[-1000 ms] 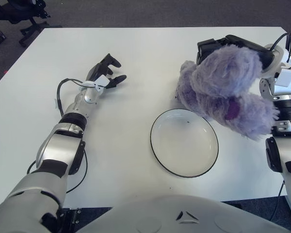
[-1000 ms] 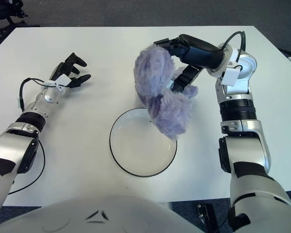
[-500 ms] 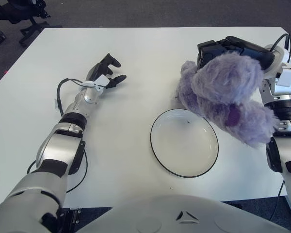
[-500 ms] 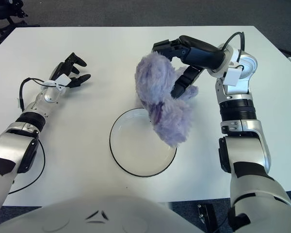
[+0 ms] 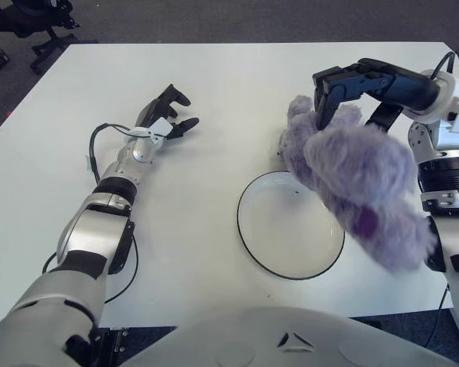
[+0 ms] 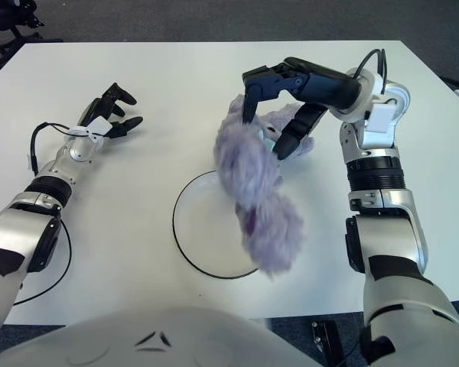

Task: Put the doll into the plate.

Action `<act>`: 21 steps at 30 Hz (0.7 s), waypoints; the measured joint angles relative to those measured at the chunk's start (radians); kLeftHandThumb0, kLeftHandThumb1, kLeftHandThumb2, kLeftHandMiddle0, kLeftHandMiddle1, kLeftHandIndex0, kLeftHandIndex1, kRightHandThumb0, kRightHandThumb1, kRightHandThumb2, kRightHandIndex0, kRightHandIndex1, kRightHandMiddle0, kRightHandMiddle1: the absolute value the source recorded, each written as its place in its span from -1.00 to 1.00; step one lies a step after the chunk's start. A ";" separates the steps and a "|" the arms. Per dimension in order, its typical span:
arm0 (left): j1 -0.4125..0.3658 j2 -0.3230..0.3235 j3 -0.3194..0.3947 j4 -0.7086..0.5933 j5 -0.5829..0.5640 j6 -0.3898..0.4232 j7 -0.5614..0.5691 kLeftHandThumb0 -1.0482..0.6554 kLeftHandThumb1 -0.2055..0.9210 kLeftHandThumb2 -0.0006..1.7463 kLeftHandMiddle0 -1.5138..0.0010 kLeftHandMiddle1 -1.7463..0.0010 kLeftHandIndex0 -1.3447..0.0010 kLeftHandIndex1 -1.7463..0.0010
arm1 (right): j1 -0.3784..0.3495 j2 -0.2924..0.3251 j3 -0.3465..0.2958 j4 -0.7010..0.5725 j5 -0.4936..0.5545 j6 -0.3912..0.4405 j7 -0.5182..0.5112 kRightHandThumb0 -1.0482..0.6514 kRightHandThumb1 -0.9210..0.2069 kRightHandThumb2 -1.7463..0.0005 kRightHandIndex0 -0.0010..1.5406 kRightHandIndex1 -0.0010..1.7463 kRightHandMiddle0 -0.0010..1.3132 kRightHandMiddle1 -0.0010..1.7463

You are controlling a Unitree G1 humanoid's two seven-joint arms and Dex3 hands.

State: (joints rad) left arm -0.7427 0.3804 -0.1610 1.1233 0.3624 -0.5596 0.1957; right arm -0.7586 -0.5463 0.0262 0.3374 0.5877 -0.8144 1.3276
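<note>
Here, the right robot hand (image 6: 271,115) hangs above the far rim of the plate (image 6: 195,241), its dark fingers (image 6: 252,95) around the top of the doll (image 6: 252,191); whether they touch the fur or grip it cannot be told. The purple plush doll stretches down across the plate's right side, its blurred lower end past the near rim. The black-rimmed white plate sits on the white counter (image 6: 176,69). Well to the left of the plate, the left robot hand (image 5: 167,115) shows with fingers loosely spread, holding nothing
</note>
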 measured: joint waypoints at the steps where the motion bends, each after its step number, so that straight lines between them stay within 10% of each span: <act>1: 0.000 0.000 0.000 0.000 0.000 0.000 0.000 0.22 1.00 -0.55 0.51 -0.85 0.64 -0.67 | 0.001 0.002 -0.002 0.000 0.002 0.003 0.005 0.22 -0.71 0.42 -0.26 0.70 -0.32 0.48; 8: -0.001 0.000 0.000 0.002 0.000 -0.001 0.000 0.22 1.00 -0.55 0.51 -0.85 0.64 -0.68 | 0.044 -0.020 -0.028 -0.065 0.029 0.065 0.058 0.23 -0.46 0.12 -0.24 0.76 -0.35 0.61; 21: -0.001 0.001 0.000 0.005 0.000 0.000 0.001 0.22 1.00 -0.55 0.51 -0.84 0.65 -0.69 | 0.070 -0.034 -0.061 -0.161 0.023 0.119 0.084 0.23 -0.49 0.16 -0.23 0.68 -0.37 0.65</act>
State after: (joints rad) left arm -0.7441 0.3814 -0.1606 1.1278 0.3628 -0.5600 0.1965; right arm -0.6890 -0.5808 -0.0343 0.1760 0.6103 -0.6959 1.4120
